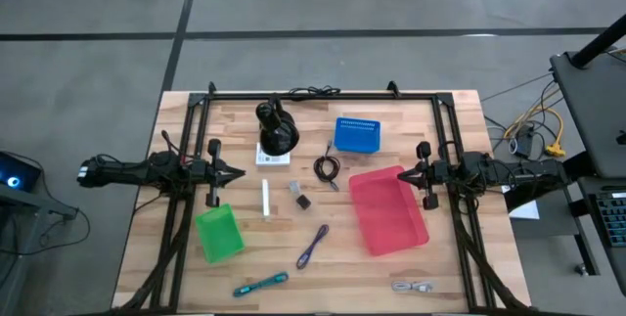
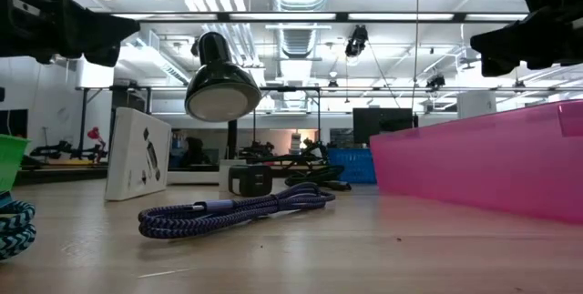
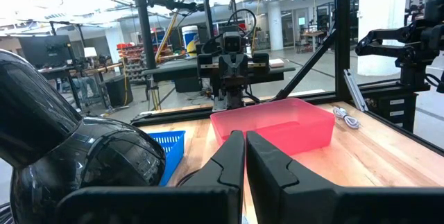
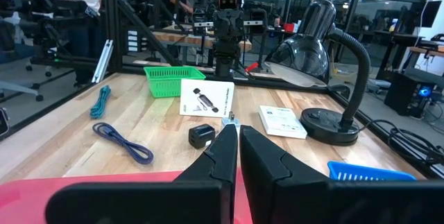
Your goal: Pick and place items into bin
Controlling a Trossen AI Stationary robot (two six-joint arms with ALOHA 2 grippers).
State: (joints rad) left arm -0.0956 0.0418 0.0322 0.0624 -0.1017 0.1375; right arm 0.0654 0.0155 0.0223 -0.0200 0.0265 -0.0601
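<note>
Braided purple cable [image 2: 235, 210] lies on wood-plank table [image 2: 364, 258].

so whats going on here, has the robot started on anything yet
Nothing is being handled at this moment. The left gripper and right gripper both hang shut above the table, one at each side, holding nothing. The red bin looks empty. The items lie loose on the wood: a black coiled cable, a white box, a purple cable, a teal cable and a silver piece. A green basket, a blue basket and a black desk lamp also stand there.
</note>
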